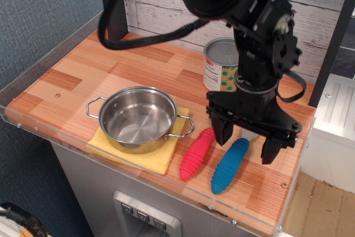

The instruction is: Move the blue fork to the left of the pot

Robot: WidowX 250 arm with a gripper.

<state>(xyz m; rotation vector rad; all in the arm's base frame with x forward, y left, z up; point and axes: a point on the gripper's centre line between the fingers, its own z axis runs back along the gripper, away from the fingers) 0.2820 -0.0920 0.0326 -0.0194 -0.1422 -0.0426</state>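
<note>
tin can (217, 65) label print unreadable
</note>
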